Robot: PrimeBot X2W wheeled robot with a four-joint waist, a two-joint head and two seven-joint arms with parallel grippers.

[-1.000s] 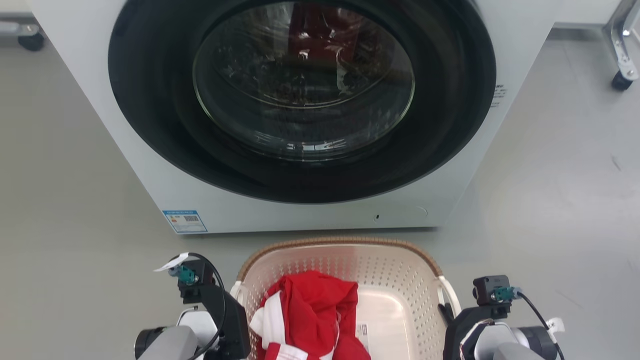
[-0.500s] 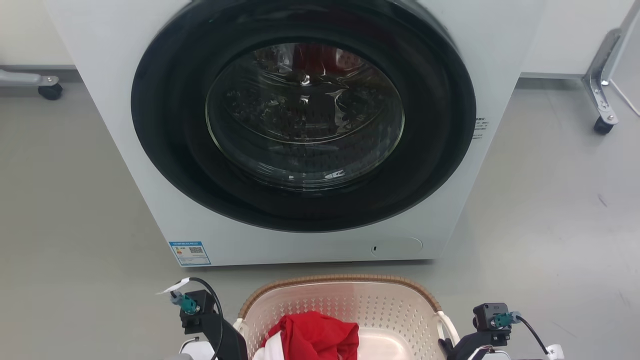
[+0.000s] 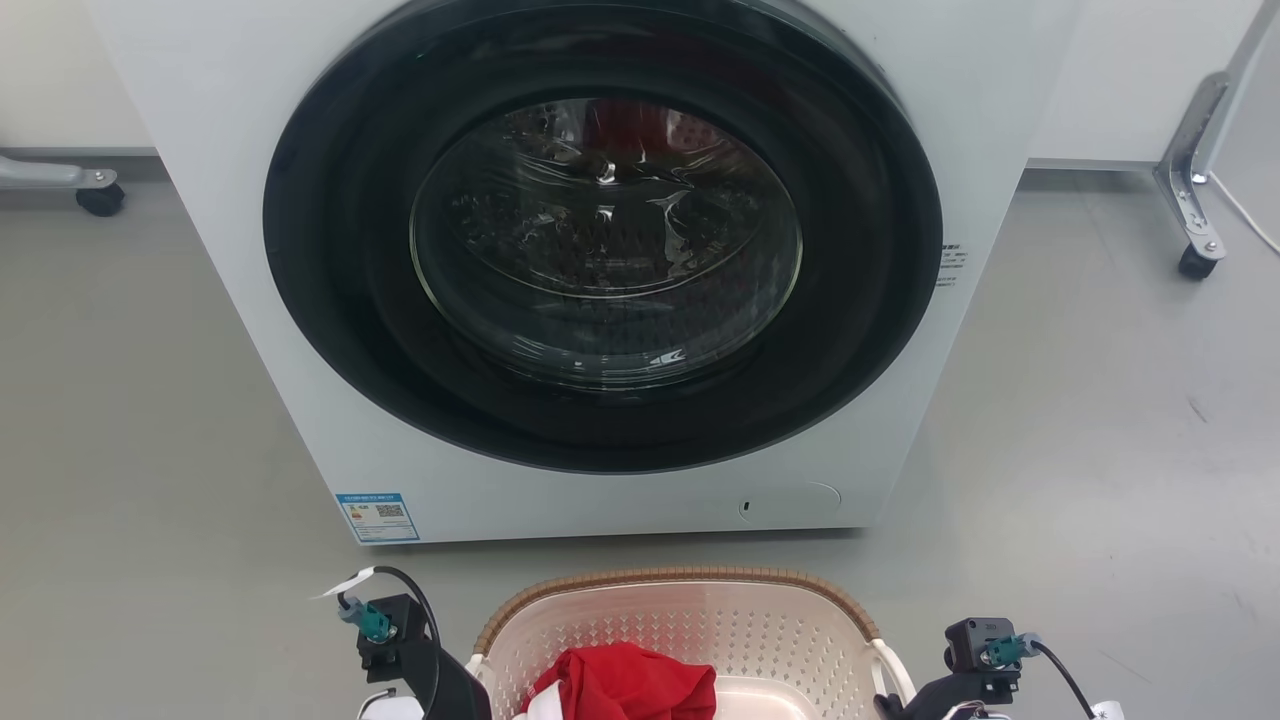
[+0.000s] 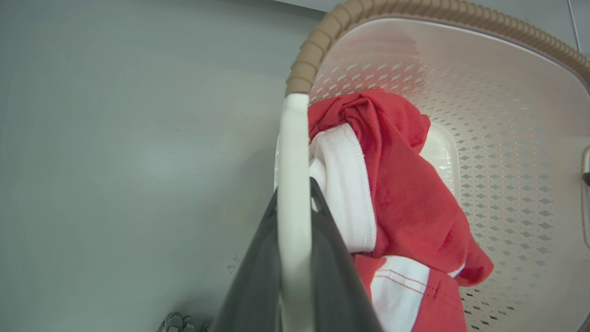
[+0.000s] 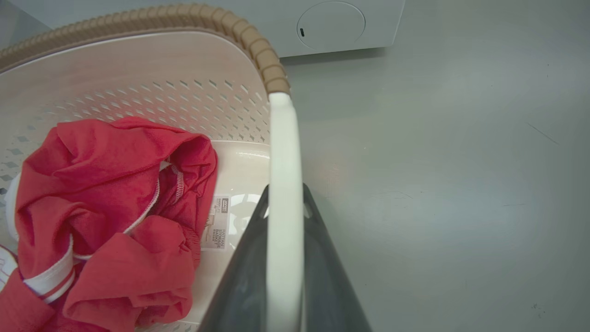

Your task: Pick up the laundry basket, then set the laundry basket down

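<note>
Clamping the basket (image 3: 700, 625) from both sides, each gripper holds one white handle. The left gripper (image 4: 295, 189) has its two dark fingers (image 4: 258, 276) pressed against opposite faces of the basket's left handle (image 4: 294, 138), with no gap visible between finger and plastic. The right gripper (image 5: 285, 188) is closed in the same way on the basket's right handle (image 5: 282, 138).

A red-and-white garment (image 3: 625, 682) lies bunched inside the basket, toward its left side. A label (image 5: 220, 221) is on the basket's bottom, just beside the garment.

The washer (image 3: 200, 150) stands just beyond the basket's far rim (image 3: 680, 577), with its round glass door (image 3: 605, 240) closed and facing the basket. A sticker (image 3: 378, 516) on the washer's front lies beyond the basket's far left corner.

Grey floor (image 3: 1080, 420) shows on both sides of the basket. Whether the basket's bottom touches the floor cannot be told.
</note>
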